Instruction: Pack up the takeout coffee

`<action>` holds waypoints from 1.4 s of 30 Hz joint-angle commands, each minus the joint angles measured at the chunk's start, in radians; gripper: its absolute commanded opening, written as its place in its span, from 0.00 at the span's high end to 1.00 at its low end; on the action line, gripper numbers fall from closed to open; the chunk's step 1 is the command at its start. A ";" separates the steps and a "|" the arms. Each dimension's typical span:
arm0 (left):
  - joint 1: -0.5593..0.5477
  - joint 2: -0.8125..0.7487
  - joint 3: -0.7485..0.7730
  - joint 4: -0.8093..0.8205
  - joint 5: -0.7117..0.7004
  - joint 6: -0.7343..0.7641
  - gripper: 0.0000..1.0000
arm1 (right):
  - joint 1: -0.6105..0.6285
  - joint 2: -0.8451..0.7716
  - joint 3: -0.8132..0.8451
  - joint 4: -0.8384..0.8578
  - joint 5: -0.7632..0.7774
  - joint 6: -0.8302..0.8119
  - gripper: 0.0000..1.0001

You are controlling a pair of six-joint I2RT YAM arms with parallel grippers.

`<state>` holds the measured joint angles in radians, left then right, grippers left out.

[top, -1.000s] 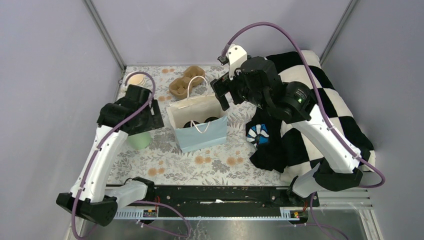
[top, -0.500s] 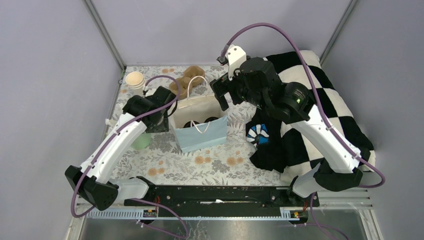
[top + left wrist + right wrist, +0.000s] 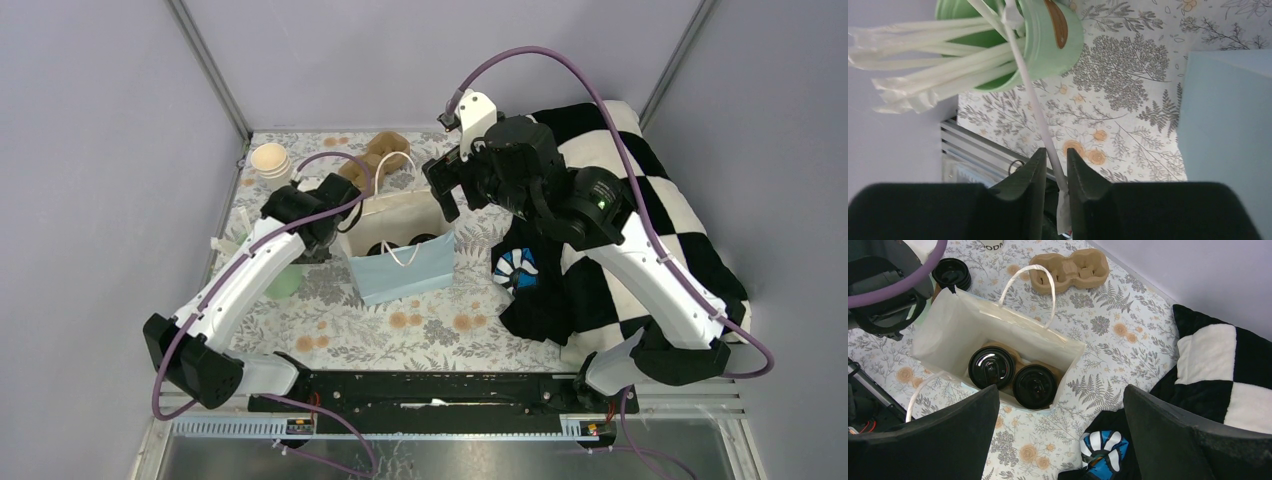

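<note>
The takeout coffee, two cups with black lids (image 3: 991, 367) (image 3: 1035, 385), stands side by side inside the blue paper bag (image 3: 405, 272), whose top is open. My right gripper (image 3: 1060, 390) hovers open above the bag's right end, nothing between its fingers. To the left of the bag my left gripper (image 3: 1054, 160) points down at the mint-green cup (image 3: 1048, 50). Its jaws are narrowed on one white stick (image 3: 1035, 105) that runs up from that cup. In the top view the arm hides those fingers.
More white sticks (image 3: 923, 60) fan out of the mint-green cup. A stack of cream cups (image 3: 270, 160) and a cardboard carrier (image 3: 1070, 271) sit behind the bag, with black lids (image 3: 950, 272) beside it. A black-and-white cushion (image 3: 650, 220) and a blue-white item (image 3: 517, 268) lie at the right.
My left arm turned its gripper almost on the spot, left of the bag, and its jaws narrowed on a white stick. The right arm stayed put.
</note>
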<state>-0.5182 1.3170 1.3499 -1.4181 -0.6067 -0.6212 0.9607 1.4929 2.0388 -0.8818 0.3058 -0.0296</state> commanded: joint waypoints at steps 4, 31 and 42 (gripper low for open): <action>-0.003 -0.034 0.192 -0.042 -0.025 0.027 0.97 | -0.006 -0.038 -0.003 0.046 0.022 -0.006 0.00; 0.096 -0.316 0.582 0.226 0.668 0.170 1.00 | -0.006 0.023 0.044 0.021 -0.035 0.016 0.00; 0.095 -0.287 0.564 0.029 0.945 0.184 1.00 | -0.007 0.051 0.054 0.020 -0.066 0.061 0.00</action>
<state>-0.4236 0.9878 1.9224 -1.3167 0.2073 -0.4648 0.9607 1.5299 2.0583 -0.8806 0.2665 -0.0017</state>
